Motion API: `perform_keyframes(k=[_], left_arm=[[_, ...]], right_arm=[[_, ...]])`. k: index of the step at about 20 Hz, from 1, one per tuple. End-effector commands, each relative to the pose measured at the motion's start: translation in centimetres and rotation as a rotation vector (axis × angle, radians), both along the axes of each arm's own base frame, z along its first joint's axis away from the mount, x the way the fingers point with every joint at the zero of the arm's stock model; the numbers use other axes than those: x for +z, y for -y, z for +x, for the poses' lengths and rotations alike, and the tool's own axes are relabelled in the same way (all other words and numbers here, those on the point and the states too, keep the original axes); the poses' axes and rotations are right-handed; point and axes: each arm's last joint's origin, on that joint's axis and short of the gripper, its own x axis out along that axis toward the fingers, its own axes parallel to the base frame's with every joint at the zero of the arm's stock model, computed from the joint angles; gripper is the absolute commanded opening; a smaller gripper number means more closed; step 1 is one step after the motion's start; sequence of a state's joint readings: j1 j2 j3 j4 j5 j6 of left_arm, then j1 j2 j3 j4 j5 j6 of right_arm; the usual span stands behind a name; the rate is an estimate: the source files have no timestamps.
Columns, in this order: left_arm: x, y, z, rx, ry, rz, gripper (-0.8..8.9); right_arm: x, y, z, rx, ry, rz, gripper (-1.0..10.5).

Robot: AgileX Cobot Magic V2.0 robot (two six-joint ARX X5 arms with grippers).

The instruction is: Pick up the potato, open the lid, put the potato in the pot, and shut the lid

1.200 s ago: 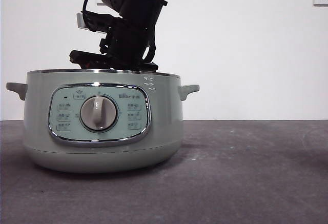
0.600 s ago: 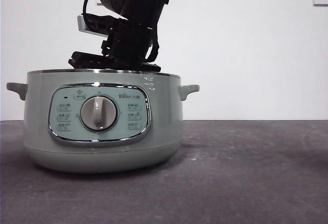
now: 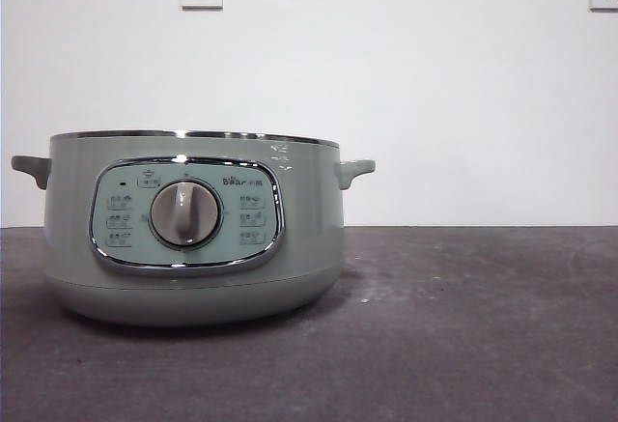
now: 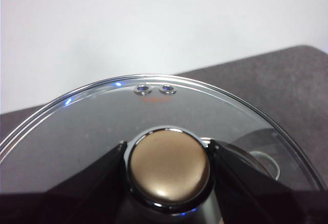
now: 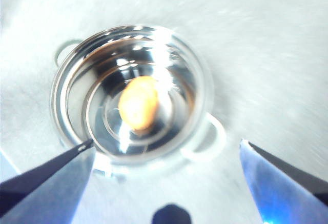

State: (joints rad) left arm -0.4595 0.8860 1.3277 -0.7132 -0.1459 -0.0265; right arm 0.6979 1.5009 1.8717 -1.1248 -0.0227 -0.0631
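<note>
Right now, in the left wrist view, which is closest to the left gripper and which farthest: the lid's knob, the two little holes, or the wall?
1. The knob: held by the left gripper, between its jaws.
2. The two little holes: farther out on the lid, past the knob.
3. The wall: beyond the lid, farthest.

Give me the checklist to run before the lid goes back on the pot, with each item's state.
1. Potato inside the pot: ok, it lies on the shiny bottom in the right wrist view.
2. Lid held: ok, left gripper jaws sit against both sides of the knob.
3. Pot mouth free of the lid: ok.
4. Right gripper empty: ok, jaws wide apart above the pot.
5. Right gripper out of the lid's path: cannot tell.
6. Lid level with the pot's rim: not yet.
</note>
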Motion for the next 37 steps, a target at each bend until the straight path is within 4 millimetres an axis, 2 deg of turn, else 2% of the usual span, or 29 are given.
perform_keyframes(k=[1, 6, 10, 14, 17, 23, 31, 37], left_arm=[[0.4, 0.8, 1.4, -0.025, 0.019, -0.015, -0.08], [-1.8, 4.4, 6.0, -0.096, -0.072, 0.024, -0.08], [-4.0, 7.8, 9.0, -0.15, -0.121, 0.055, -0.08], [-5.6, 10.1, 10.9, -0.13, -0.124, 0.083, -0.08], [-6.5, 10.5, 11.4, -0.123, -0.102, 0.041, -0.08], [-9.9, 10.8, 11.8, -0.109, -0.115, -0.004, -0.08], [-14.3, 10.6, 11.9, -0.059, -0.127, -0.087, -0.09], [-15.7, 10.1, 11.9, -0.012, -0.155, -0.077, -0.09]], right_arm=[[0.7, 2.1, -0.9, -0.05, -0.02, -0.005, 4.7], [1.9, 6.1, -3.4, -0.16, -0.066, 0.0, 4.7], [2.9, 7.9, -4.8, -0.198, -0.026, 0.035, 4.7], [3.5, 9.0, -5.8, -0.224, -0.003, 0.05, 4.7], [3.6, 9.6, -5.9, -0.247, 0.0, 0.051, 4.7], [3.5, 10.4, -5.5, -0.29, 0.003, 0.043, 4.7], [3.5, 10.4, -5.5, -0.29, 0.003, 0.043, 4.7], [3.5, 10.4, -5.5, -0.29, 0.002, 0.043, 4.7]])
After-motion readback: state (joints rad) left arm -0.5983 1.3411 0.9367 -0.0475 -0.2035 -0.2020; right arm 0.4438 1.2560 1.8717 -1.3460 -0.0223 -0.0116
